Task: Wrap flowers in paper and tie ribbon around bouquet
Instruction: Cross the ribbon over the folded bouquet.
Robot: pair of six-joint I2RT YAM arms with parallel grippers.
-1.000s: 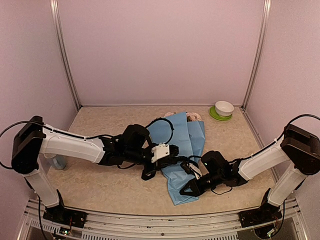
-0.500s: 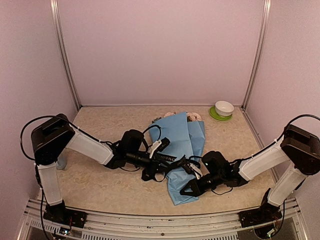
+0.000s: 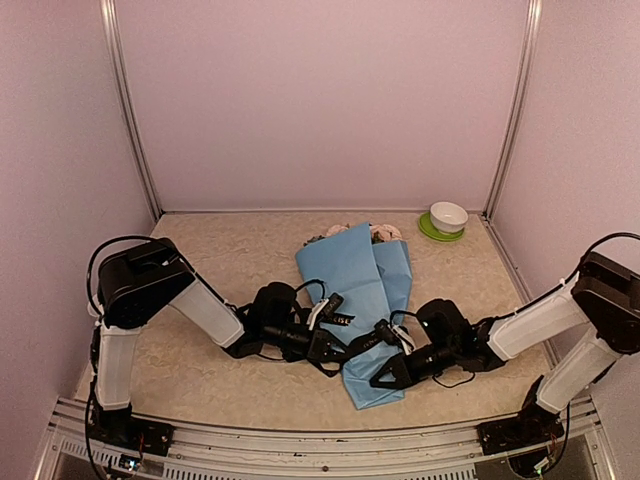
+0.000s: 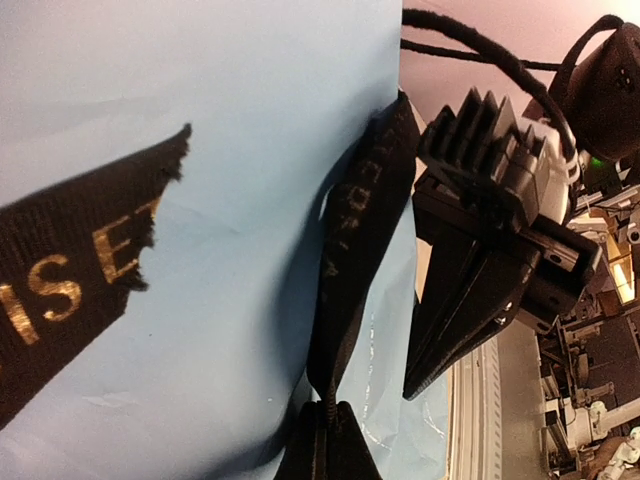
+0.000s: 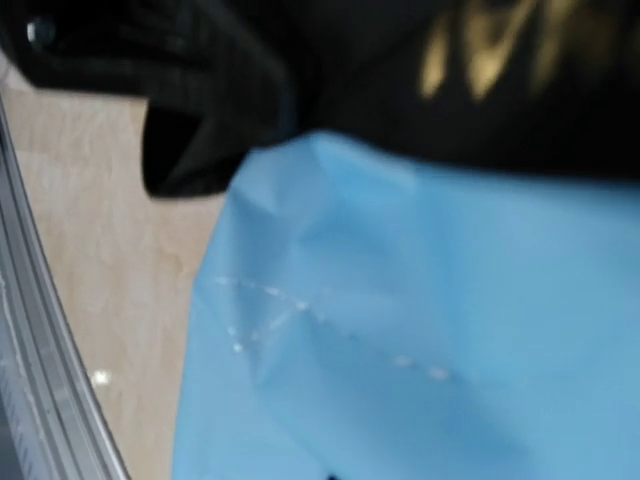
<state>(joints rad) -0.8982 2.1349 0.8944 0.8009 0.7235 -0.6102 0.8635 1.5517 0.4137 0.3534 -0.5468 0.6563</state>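
Ribbon sits pinched tight in the left gripper, drawn across the narrow end of the bouquet on the table, likely to cinch it, while the right gripper, clenched alongside, shows no clear catch.

We see smooth, faintly glossy light blue paper — and a woven black cloth ribbon, frayed, gold-lettered.
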